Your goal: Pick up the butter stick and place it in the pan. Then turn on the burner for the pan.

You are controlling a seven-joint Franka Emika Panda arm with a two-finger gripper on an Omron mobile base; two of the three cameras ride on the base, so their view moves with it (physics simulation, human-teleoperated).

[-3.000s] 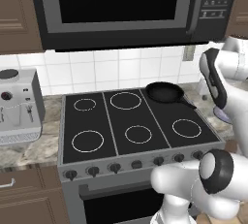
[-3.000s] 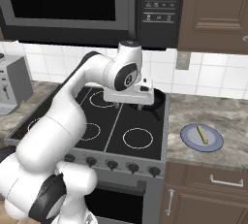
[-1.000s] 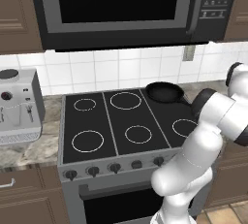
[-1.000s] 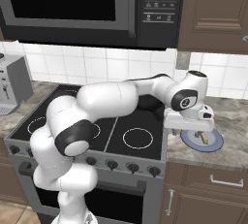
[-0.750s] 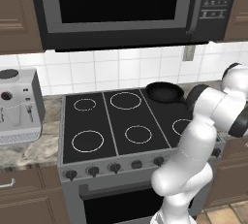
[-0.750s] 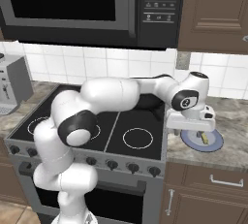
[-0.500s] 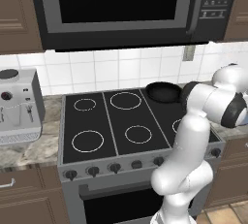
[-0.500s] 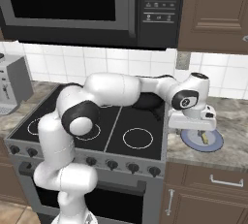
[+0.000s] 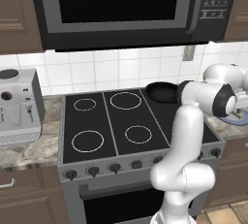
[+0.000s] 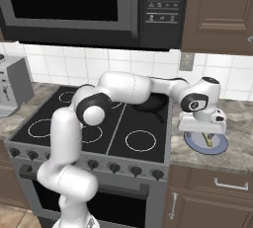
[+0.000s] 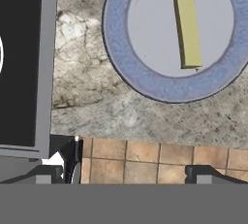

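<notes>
The arm reached out across the stove (image 10: 99,123) to the stone counter (image 10: 237,123) at its three o'clock side, and the gripper (image 10: 203,132) hung just above the blue-grey plate (image 10: 195,143), jaws spread wide with nothing between them. The butter stick (image 11: 186,22) lay flat on that plate (image 11: 145,80), running through its centre toward twelve o'clock in the hand view. The pan (image 9: 162,92) sat on the stove's rear burner at about ten o'clock from the plate, well apart from the butter
</notes>
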